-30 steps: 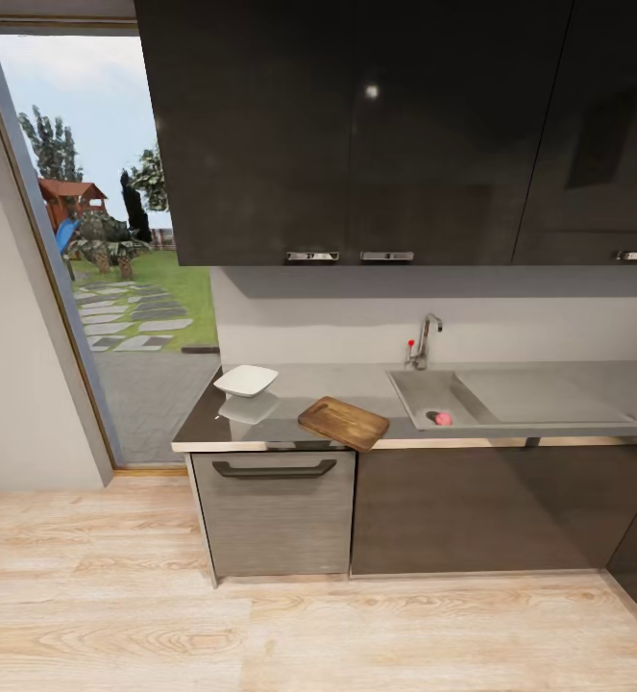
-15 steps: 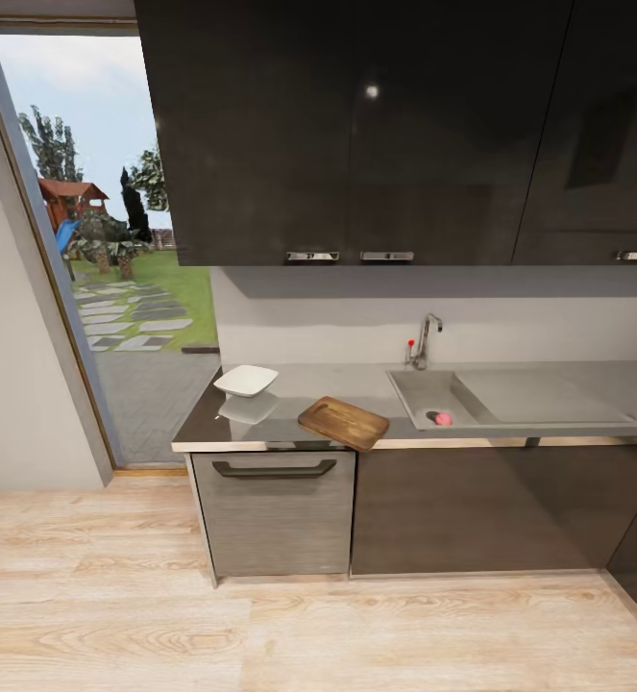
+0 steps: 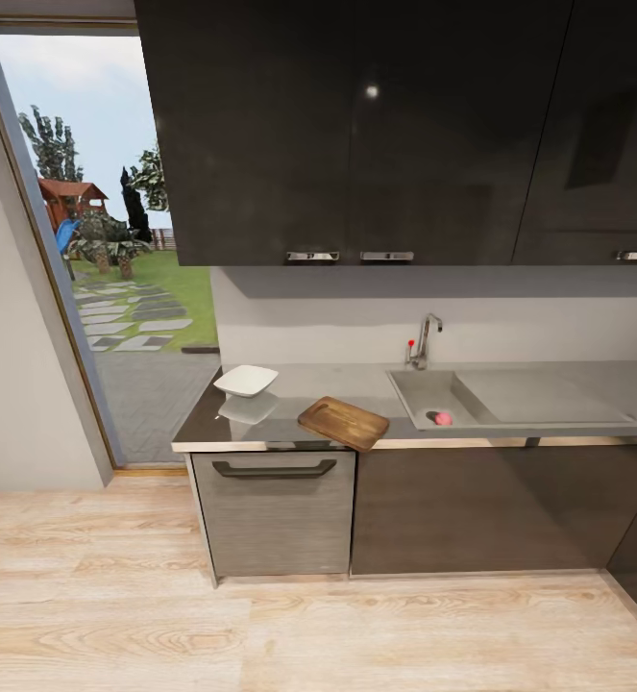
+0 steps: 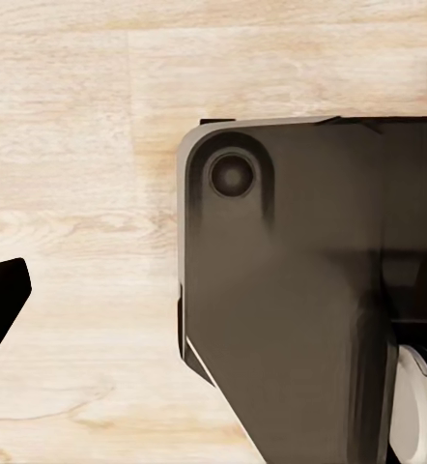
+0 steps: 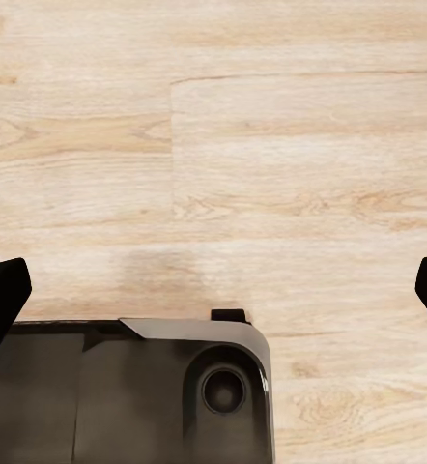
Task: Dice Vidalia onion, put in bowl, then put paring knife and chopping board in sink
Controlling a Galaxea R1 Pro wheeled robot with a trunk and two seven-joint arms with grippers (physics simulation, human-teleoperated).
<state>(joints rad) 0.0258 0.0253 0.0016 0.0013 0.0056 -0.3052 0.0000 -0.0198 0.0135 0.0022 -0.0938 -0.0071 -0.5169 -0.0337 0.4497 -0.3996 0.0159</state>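
Nothing has moved since a second ago. The pink onion (image 3: 442,418) sits in the sink (image 3: 424,389), at 3 o'clock from the brown board (image 3: 343,422). The white bowl (image 3: 246,381) is at 10 o'clock from the board. The right gripper (image 5: 213,290) is spread wide over the wood floor (image 5: 271,145); the left gripper (image 4: 1,300), I cannot tell.

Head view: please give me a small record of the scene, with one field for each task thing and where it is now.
onion: small pink round thing inside the sink basin, near its front
sink: grey basin set in the countertop, tap behind it, drainboard to its right
chopping board: brown board on the countertop, between bowl and sink, one corner past the front edge
bowl: white bowl near the counter's left end
paring knife: cannot tell where it is
countertop: grey glossy surface
robot: standing back from the counter, over wood floor
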